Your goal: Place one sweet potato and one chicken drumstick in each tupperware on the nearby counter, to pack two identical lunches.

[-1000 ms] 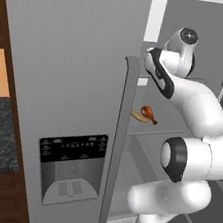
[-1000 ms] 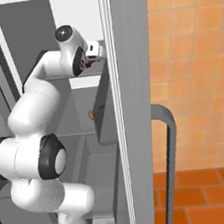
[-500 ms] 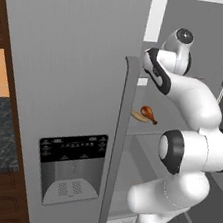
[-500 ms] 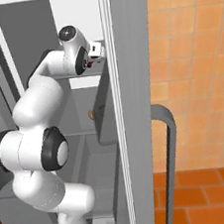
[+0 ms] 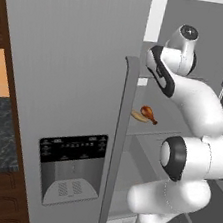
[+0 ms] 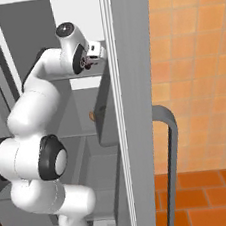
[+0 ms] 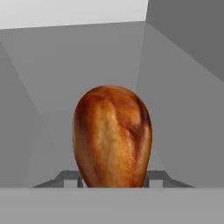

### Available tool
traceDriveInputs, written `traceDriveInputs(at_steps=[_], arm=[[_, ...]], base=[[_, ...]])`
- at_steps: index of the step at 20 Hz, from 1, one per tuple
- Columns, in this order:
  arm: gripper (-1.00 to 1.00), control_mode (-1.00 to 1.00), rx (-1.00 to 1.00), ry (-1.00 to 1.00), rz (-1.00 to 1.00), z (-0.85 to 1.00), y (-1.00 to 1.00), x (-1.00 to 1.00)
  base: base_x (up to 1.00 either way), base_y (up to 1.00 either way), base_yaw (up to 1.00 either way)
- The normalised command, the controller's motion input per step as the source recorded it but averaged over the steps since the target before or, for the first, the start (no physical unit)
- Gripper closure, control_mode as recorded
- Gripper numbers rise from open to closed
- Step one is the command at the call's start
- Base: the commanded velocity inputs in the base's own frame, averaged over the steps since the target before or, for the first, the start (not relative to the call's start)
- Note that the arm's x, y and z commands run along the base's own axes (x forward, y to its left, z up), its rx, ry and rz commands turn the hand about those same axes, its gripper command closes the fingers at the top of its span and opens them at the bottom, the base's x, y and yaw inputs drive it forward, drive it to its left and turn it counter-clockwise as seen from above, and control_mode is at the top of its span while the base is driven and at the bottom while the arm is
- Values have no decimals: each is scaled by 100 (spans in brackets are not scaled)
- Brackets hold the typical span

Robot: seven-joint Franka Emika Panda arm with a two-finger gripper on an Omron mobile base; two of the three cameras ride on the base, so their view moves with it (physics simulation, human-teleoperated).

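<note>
Arm (image 5: 199, 111): glossy white rounded segments showing dark grey joint rings, a round grey end cap, a black stripe running along the forearm.

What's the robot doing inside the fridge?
The white robot arm is reaching into the open fridge. Its gripper has a browned chicken drumstick between its fingers, which sit close on either side of it. Another drumstick lies on a lower shelf beside something yellowish.

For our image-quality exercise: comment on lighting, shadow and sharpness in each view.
Hand view: browned food item fairly sharp, lit evenly, no cast shadow. Left base view: flat grey fridge door, no glare; drumstick small and soft. Right base view: even light, orange wall tiles slightly blurred.
</note>
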Motion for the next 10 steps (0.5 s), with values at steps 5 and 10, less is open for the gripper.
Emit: traceDriveInputs(at_steps=[5, 10], arm=[[100, -100, 0, 0, 0, -5, 1, -100], [100, -100, 0, 0, 0, -7, 5, -100]], base=[[0, 0, 0], [0, 0, 0]])
